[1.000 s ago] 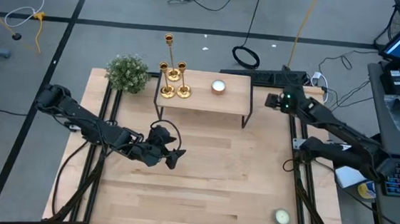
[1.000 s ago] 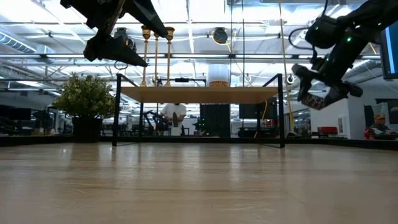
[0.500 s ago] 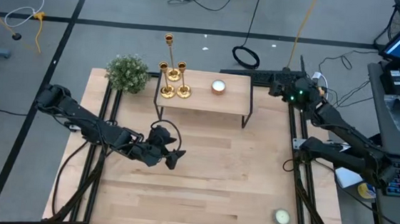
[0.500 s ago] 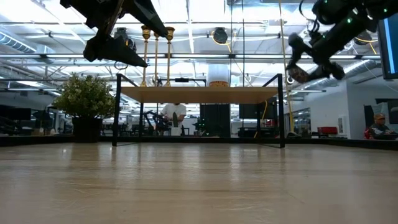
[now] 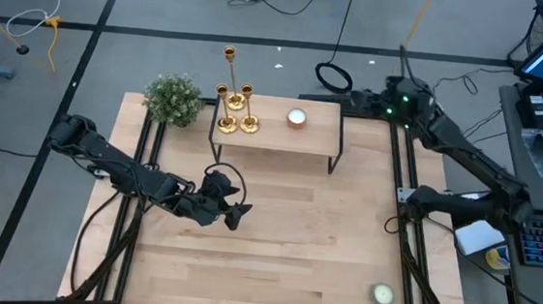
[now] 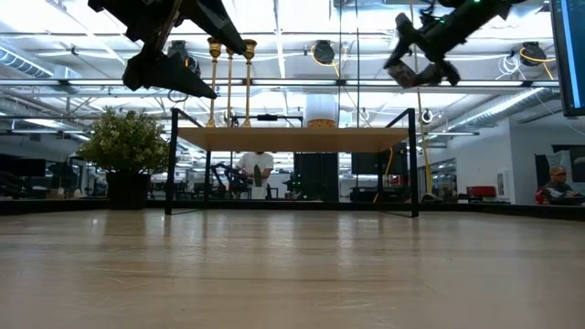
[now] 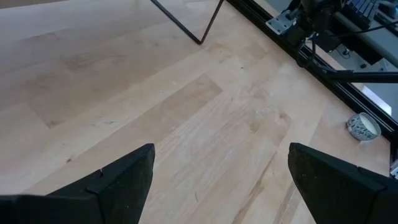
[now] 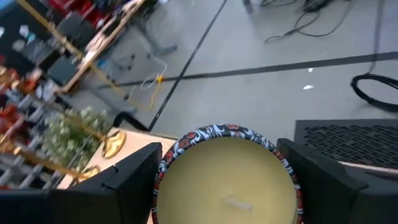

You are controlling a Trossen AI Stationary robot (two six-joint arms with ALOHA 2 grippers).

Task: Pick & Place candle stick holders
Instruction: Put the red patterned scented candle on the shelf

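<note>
From above, the three candle stick holders (image 5: 233, 105) stand close together at the left end of a small raised shelf (image 5: 316, 136) at the far side of the bench (image 5: 273, 249), with a bushy plant (image 5: 174, 99) just beside the shelf and a pale candle (image 5: 297, 117) near the shelf's middle. A second candle (image 5: 382, 295) sits near the bench's front right corner.

The left gripper (image 5: 237, 213) hangs over the open middle of the bench, well apart from the holders; its wrist view shows the two dark fingers (image 7: 118, 180) spread wide with only bare wood between them. The right gripper (image 5: 390, 91) is off the shelf's far right corner, above the bench edge.

The right wrist view gives what the overhead cannot: a cream candle in a patterned tin (image 8: 227, 168) fills the space between the spread fingers (image 8: 127, 186), though whether they touch it cannot be told. Gold bases show off to one side there.

The level view shows the holders' stems (image 6: 228, 82) rising from the shelf, the left gripper (image 6: 169, 68) high beside them, and the right gripper (image 6: 411, 64) up above the shelf's other end.
</note>
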